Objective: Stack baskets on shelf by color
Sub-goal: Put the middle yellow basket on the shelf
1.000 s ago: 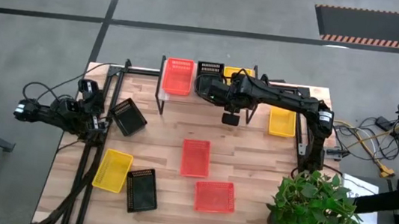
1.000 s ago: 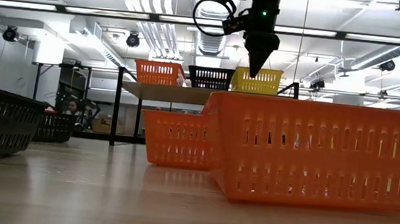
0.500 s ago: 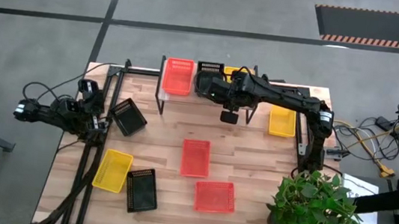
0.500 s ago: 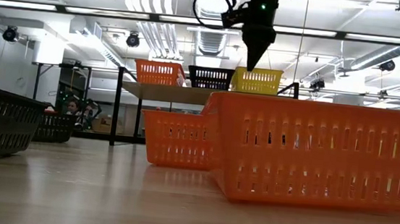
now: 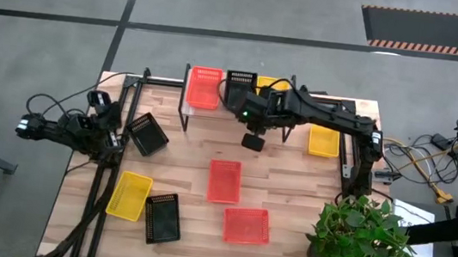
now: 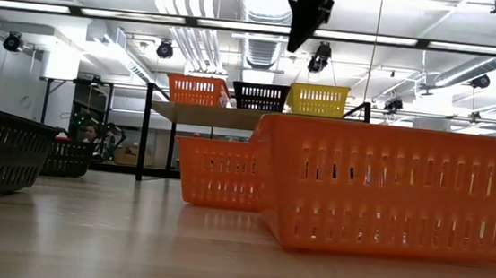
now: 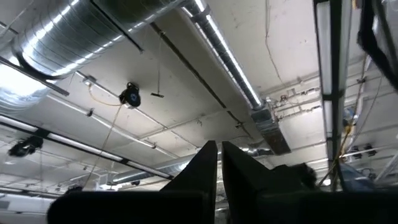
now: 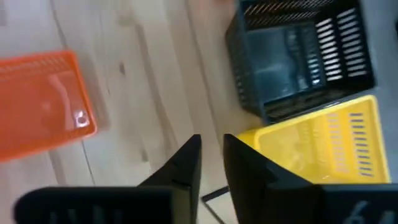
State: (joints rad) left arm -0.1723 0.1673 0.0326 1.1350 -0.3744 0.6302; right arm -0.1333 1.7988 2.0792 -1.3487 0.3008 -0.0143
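Note:
On the shelf [image 5: 232, 103] at the table's far side stand a red basket [image 5: 204, 87], a black basket [image 5: 240, 82] and a yellow basket [image 5: 267, 82], side by side. My right gripper [image 8: 211, 155] hovers high over the table just near of the shelf, its fingers a narrow gap apart with nothing between them. In its wrist view the shelf's black basket [image 8: 305, 56] and yellow basket [image 8: 317, 143] lie to one side. My left gripper [image 7: 219, 165] waits at the table's left edge, pointing up at the ceiling, shut and empty.
Loose on the table lie two red baskets [image 5: 224, 181] [image 5: 246, 225], two black ones [image 5: 148, 133] [image 5: 162, 217] and two yellow ones [image 5: 129, 195] [image 5: 324, 140]. A potted plant [image 5: 359, 243] stands at the near right corner. There is free wood between the shelf and the red baskets.
My right gripper has risen and drawn away from the yellow basket on the shelf, going toward the table's left and a little toward its near edge. The yellow basket stays on the shelf.

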